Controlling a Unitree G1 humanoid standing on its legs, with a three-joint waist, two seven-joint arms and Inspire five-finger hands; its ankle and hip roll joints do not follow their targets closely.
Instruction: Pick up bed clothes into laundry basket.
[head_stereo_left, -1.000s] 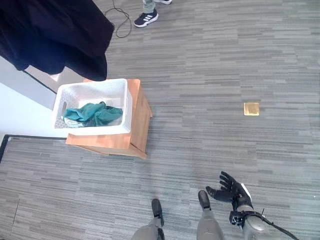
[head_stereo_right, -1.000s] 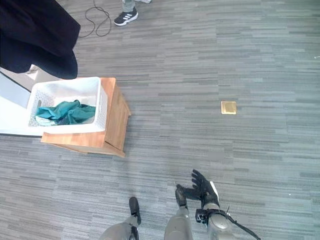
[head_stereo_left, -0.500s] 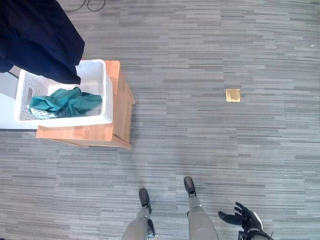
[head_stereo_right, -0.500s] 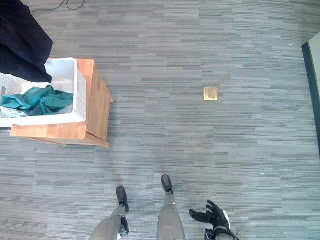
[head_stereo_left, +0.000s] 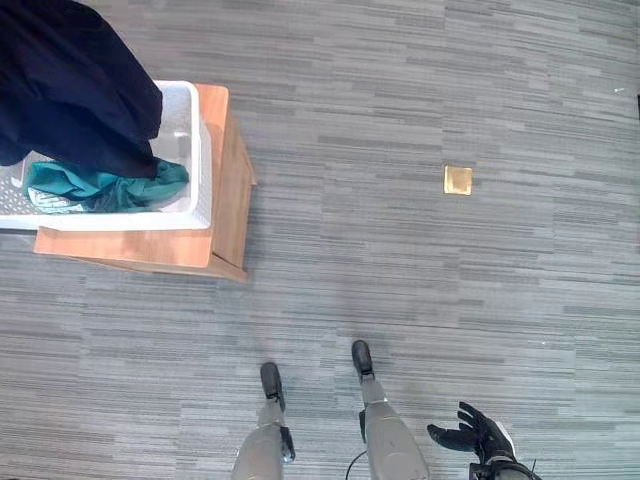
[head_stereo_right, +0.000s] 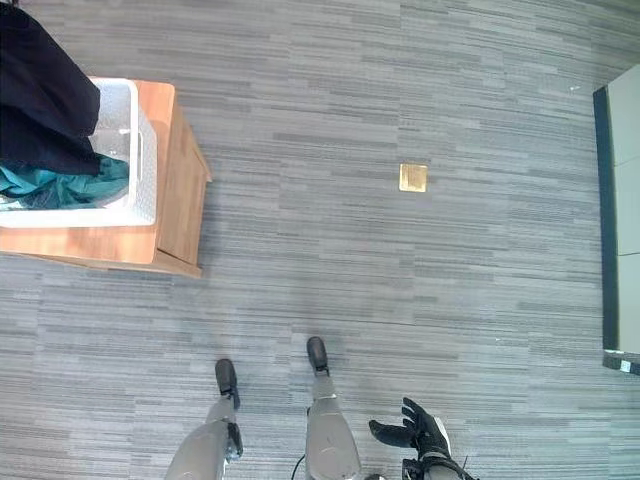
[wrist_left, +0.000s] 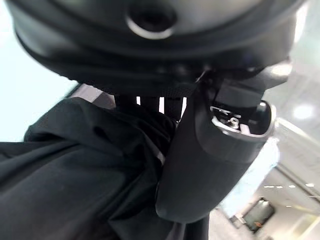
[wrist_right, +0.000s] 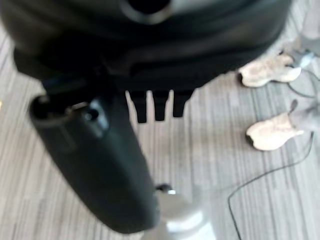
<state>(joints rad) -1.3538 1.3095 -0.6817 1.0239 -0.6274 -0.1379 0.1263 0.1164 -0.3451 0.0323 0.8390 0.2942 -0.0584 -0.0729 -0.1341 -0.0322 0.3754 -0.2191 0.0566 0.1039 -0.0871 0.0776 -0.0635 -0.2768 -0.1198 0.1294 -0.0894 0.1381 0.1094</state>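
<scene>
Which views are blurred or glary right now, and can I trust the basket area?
Left wrist view: bright glare behind the dark navy cloth, left robot hand soft. Right wrist view: right robot hand blurred. Left eye view: white perforated plastic basket evenly lit, partly hidden by cloth.

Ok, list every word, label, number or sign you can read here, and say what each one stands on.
None can be read: the white perforated plastic laundry basket, the wooden stand under it, the dark cloth and the small brass floor plate bear no legible text.
</scene>
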